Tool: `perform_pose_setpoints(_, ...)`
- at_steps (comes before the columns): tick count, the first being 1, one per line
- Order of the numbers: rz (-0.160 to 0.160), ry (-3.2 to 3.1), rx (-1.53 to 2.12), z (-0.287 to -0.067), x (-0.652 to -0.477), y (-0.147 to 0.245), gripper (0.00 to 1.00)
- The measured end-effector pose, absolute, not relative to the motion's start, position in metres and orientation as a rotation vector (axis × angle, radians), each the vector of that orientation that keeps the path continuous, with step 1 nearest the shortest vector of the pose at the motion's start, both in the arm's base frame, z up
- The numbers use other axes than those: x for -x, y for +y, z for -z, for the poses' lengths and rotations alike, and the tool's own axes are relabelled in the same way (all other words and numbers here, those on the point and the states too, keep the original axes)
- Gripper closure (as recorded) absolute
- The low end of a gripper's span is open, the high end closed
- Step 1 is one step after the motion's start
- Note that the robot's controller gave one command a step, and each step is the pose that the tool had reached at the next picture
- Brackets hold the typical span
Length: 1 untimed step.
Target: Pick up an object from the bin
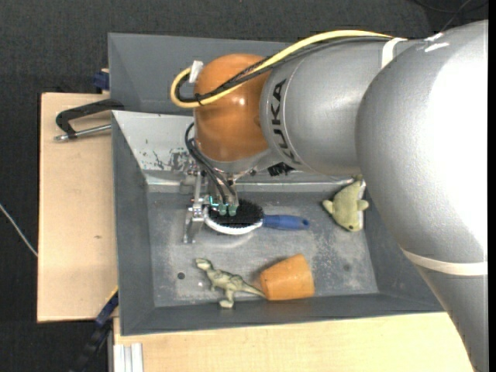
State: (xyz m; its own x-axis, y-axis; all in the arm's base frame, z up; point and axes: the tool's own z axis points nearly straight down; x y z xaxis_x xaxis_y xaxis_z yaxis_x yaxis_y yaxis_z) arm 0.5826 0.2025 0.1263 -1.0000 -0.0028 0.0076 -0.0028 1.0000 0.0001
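Saw the gripper (203,222) down low in the left middle of the grey bin (132,231), close to the floor, under the arm's orange wrist cover (229,111). Could not tell whether open or closed, nor whether clamped on anything. Found directly beneath it and just to its right a small brush (236,222): oval head with black bristles and a white rim, blue handle pointing right, flat on the bin floor. Noted the gripper's metal parts touching or just beside the left end of the brush head; could not tell which. Spotted a tan toy dinosaur (225,281) nearer, by the near wall, head to the left, tail toward the right. Saw an orange cone-shaped cup (288,277) lying on its side just right of the toy dinosaur, touching or almost touching its tail. Made out a pale yellow plush fish (347,206) well apart at the right, against the arm's silver body, beyond the tip of the blue handle. Saw brush, toy dinosaur and cup all resting on the floor.
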Motion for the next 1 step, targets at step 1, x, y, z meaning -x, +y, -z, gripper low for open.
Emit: perform_pose_setpoints(1, 0.004, -3.119, -0.406, -0.0722, -0.5942, 0.1415, 0.0)
